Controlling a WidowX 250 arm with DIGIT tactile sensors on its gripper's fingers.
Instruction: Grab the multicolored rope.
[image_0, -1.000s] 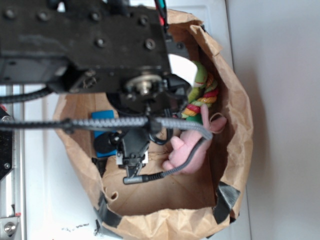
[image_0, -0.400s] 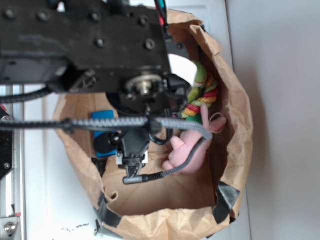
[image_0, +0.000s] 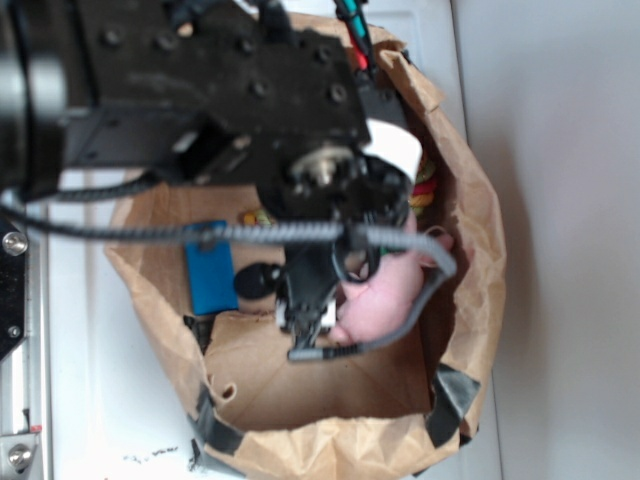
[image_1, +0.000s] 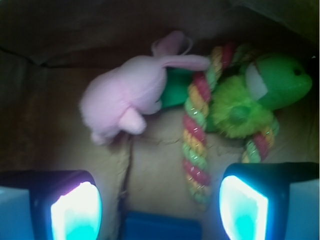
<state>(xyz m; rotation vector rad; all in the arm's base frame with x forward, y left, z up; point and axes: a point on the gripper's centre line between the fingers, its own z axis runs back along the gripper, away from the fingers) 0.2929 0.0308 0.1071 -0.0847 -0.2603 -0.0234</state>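
Multicolored rope (image_1: 196, 145): thick twist, red, yellow, light green strands, beside pink plush bunny (image_1: 127, 95). Brown paper bag (image_0: 470, 300) on white surface. Gripper (image_1: 160, 210) spread open, empty.

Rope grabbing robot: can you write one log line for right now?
gripper: open, empty | multicolored rope: between fingers, ungrasped | pink bunny: left of rope | stage: approach

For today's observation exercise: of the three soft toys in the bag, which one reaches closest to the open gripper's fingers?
The multicolored rope: its twisted strand runs down almost between the fingers, while the pink bunny and green plush toy lie farther back.
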